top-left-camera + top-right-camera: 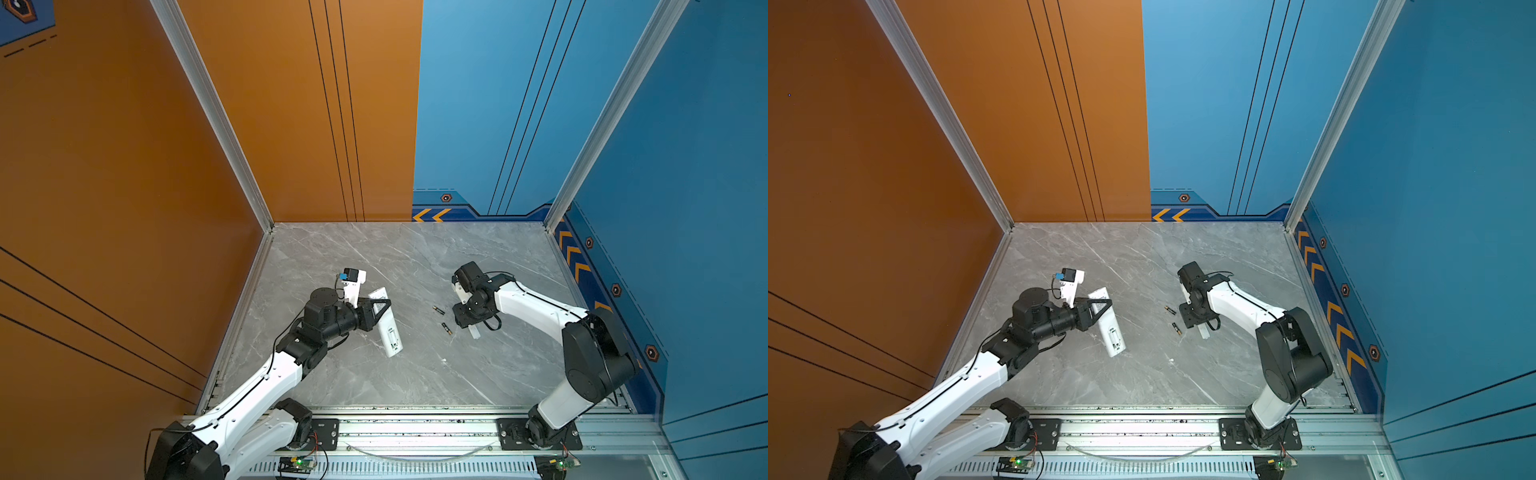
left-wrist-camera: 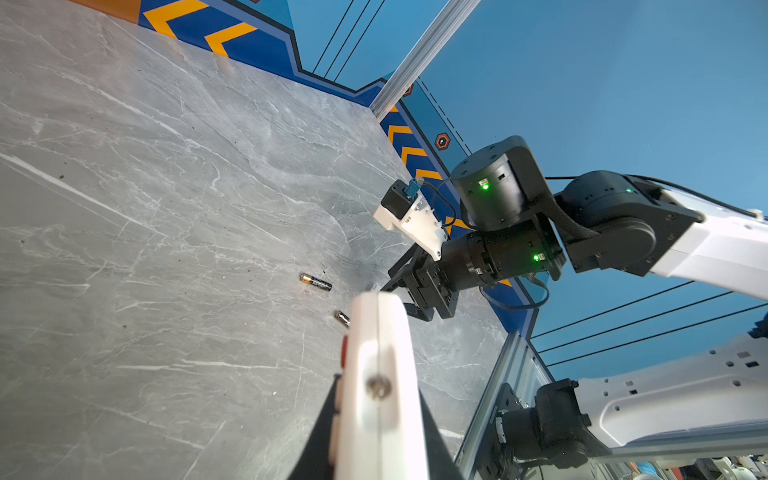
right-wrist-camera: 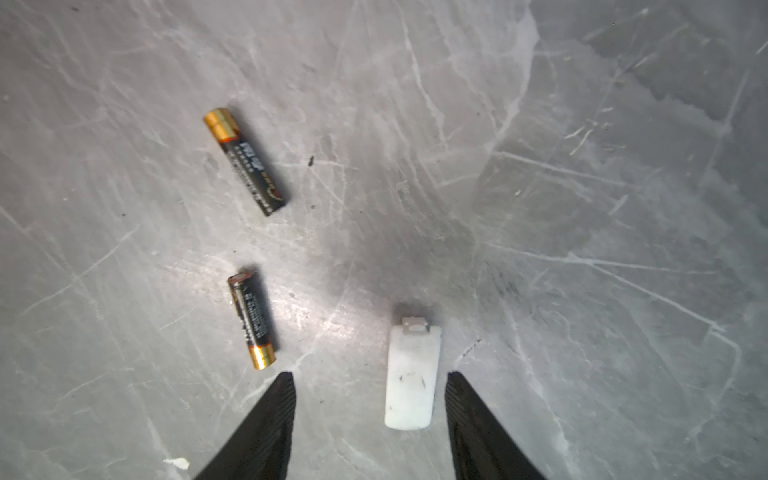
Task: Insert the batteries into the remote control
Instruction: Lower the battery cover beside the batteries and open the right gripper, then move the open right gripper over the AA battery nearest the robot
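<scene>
1. Remote control (image 1: 390, 332): white bar, battery recess facing up, held slanted over the left part of the table (image 1: 415, 374); the left fingers (image 2: 318, 440) are clamped on it.
2. Far battery (image 3: 244, 161) and near battery (image 3: 251, 320): flat on the table, apart, right of centre.
3. Right fingers (image 3: 266, 428): spread apart, empty, above a small white cover (image 3: 412, 376) beside the near battery.

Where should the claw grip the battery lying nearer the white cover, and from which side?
Probably grip the battery at its black middle, from above, jaws across its width: it lies flat on the table, both long sides free.
</scene>
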Robot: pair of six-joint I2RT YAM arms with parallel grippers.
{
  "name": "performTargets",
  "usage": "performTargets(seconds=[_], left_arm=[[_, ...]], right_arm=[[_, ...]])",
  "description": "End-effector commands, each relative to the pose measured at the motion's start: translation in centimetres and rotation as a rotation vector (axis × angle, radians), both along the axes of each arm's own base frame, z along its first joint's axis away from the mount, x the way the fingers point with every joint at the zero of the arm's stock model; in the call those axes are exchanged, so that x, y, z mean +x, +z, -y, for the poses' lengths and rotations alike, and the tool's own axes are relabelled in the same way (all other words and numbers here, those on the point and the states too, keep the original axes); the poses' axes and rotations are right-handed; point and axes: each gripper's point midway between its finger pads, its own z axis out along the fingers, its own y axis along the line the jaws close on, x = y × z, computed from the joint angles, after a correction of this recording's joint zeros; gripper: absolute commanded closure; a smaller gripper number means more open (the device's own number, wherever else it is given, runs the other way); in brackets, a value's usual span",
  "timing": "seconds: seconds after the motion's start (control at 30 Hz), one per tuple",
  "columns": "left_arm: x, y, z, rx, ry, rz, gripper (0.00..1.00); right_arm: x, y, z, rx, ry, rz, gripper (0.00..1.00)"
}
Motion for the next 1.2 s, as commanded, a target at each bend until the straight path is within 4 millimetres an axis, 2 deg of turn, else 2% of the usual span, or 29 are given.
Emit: performTargets(seconds=[0.0, 0.17, 0.3, 0.73, 0.97, 1.17], left_arm=[[-0.7, -0.2, 0.4, -0.009, -0.024, -0.017, 1.00], [-1.1, -0.3, 0.4, -0.011, -0.030, -0.029, 1.00], [-1.4, -0.4, 0.2, -0.007, -0.033, -0.043, 1.00], [-2.8, -0.8, 0.0, 0.025, -0.079, -0.036, 1.00], [-3.2, -0.2, 0.2, 0.033, -0.108, -0.031, 1.00], [-3.2, -0.2, 0.1, 0.044, -0.106, -0.032, 1.00]], right_arm=[[-0.8, 0.9, -0.3, -0.051, 0.034, 0.028, 0.38], [-1.4, 1.7, -2.1, -0.036, 0.094, 0.051, 0.32], [-1.7, 2.0, -3.0, -0.030, 0.128, 0.057, 0.32], [-1.1, 2.0, -4.4, -0.012, 0.186, 0.068, 0.34], [-0.3, 1.7, -5.3, -0.003, 0.219, 0.056, 0.42], [0.3, 1.1, -5.9, 0.004, 0.233, 0.042, 0.43]])
